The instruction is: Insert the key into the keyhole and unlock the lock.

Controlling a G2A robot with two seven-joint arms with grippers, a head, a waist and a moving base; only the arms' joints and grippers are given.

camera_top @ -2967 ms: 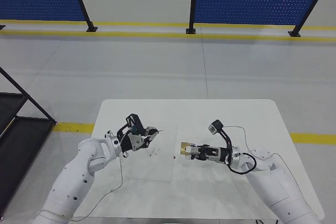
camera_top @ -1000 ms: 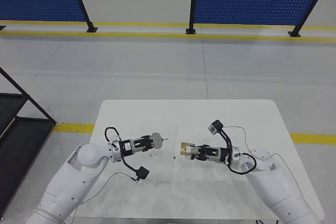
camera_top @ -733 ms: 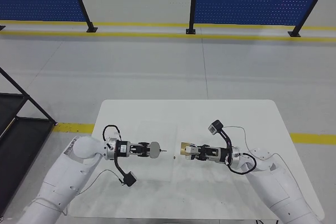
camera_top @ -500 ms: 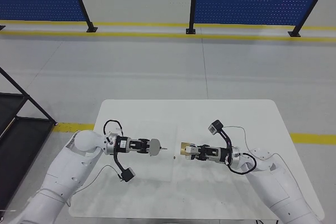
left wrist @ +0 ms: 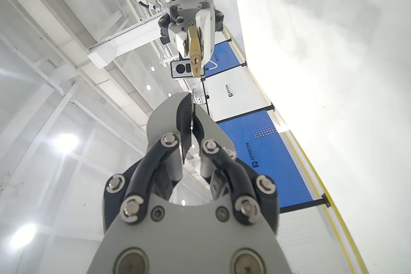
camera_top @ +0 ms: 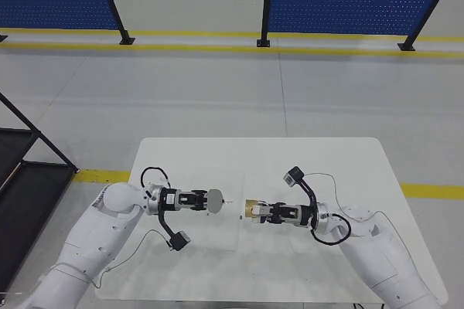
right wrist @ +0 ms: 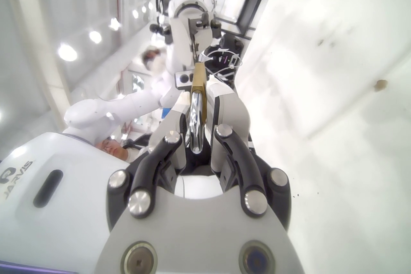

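**Asker:** What have your jaws got hold of?

**Me:** My left jaws are pinched almost closed on a small, thin, silvery metal key [camera_top: 224,202], and its blade sticks out past their tips. My right jaws are clamped on the steel shackle end of a squat brass padlock [camera_top: 253,207], with the brass body pointing outward.

**Asker:** Which way does the lock lie from the key?

**Me:** Straight ahead of it. I hold both above the white bench [camera_top: 309,162], neither resting on it, and my two arms face each other across its middle. The key's long axis runs along the line between the two sets of jaws, tip toward the padlock's end face, where I see the keyhole [left wrist: 195,58]. The tip is near that face but apart from it. The left arm carries the key, but the right is moving too, bringing the padlock toward the key. Whether the blade is turned to match the slot is too small to tell.

**Asker:** Any writing?

**Me:** There is white lettering on the blue fence panels [left wrist: 273,140] beyond the bench, and I leave it unread. I can make out none on the key or padlock.
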